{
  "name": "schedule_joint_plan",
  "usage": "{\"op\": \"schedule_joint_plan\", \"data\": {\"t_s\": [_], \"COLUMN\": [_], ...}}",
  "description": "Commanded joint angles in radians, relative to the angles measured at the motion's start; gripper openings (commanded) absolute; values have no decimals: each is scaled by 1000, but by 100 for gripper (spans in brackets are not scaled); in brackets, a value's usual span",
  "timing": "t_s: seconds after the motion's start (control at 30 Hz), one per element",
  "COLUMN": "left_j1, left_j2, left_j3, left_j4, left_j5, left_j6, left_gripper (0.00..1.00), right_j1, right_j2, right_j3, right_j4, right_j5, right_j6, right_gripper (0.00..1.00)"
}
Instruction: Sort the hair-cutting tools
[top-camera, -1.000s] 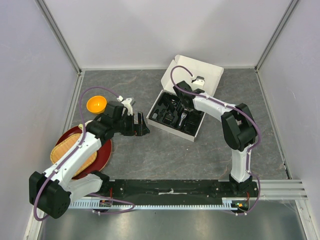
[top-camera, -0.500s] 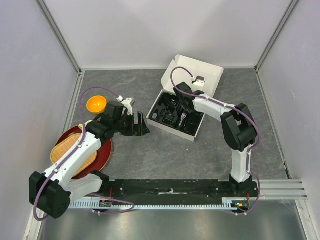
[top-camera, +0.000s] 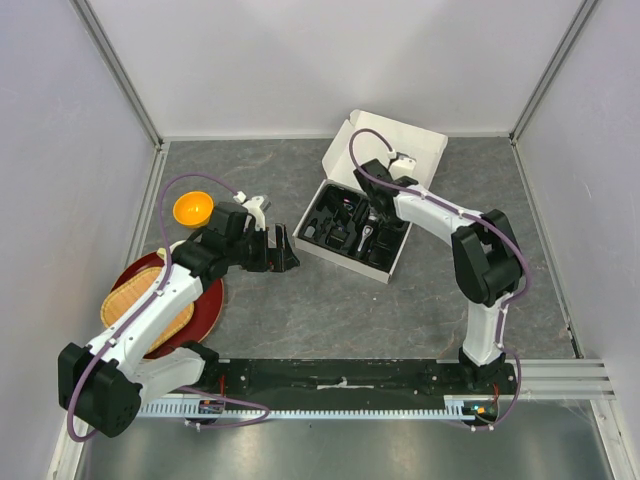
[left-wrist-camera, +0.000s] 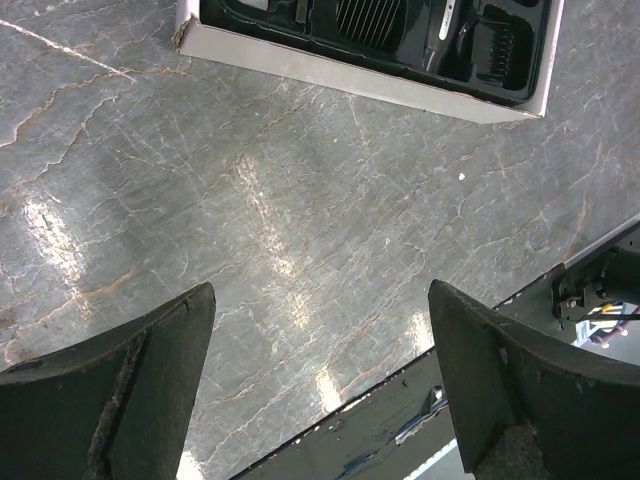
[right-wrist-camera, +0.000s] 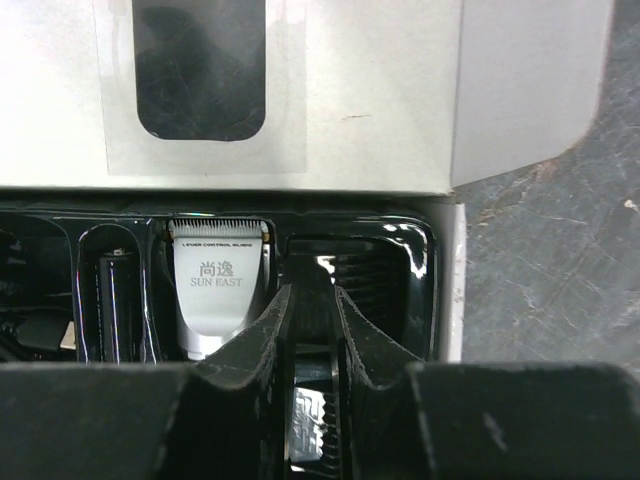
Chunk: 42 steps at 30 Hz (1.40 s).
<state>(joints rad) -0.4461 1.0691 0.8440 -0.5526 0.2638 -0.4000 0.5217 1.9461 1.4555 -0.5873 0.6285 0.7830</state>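
The white box (top-camera: 400, 150) lies open at the back with its black tray (top-camera: 338, 232) of hair-cutting tools. My right gripper (top-camera: 372, 212) reaches down into the tray's far right compartment. In the right wrist view its jaws (right-wrist-camera: 312, 290) stand open by a narrow gap around a black guard comb (right-wrist-camera: 370, 280) that sits in that compartment. The silver-headed clipper (right-wrist-camera: 218, 290) lies in the slot just left of it. My left gripper (top-camera: 285, 250) hovers wide open and empty (left-wrist-camera: 320, 290) over bare table, left of the box (left-wrist-camera: 370, 80).
An orange bowl (top-camera: 192, 209) sits at the left. Near it, under the left arm, a wicker basket rests on a red plate (top-camera: 210, 305). The box lid (right-wrist-camera: 350, 90) rises behind the tray. A black rail (top-camera: 340, 375) runs along the near edge.
The right gripper's jaws have parted a little, and its arm has shifted slightly right over the tray. The left arm has not moved.
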Motion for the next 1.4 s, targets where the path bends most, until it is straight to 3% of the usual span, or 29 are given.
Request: {"op": "schedule_joint_plan", "data": {"t_s": [0.0,0.43,1.07,1.37], "left_j1": [4,4,4,4], "left_j2": [-6,-9,-20,-14], "left_j3": [18,17,18,55], "left_j4": [-3,-4,-4,-13], "left_j5": [-3,-1,-14,-54], "left_j6": [9,9,10,-2], "left_gripper": [93,93,93,93], "right_j1": [-6,-12,-35,-29], "right_j2": [-82,20,148,-58], "right_j3": [11,5,31,-1], "right_j4": [-63,-57,-125,-42], "right_j5": [-9,-134,-62,-76], "right_j6": [-31,-96,-85,-134], "right_gripper": [26,16,13,32]}}
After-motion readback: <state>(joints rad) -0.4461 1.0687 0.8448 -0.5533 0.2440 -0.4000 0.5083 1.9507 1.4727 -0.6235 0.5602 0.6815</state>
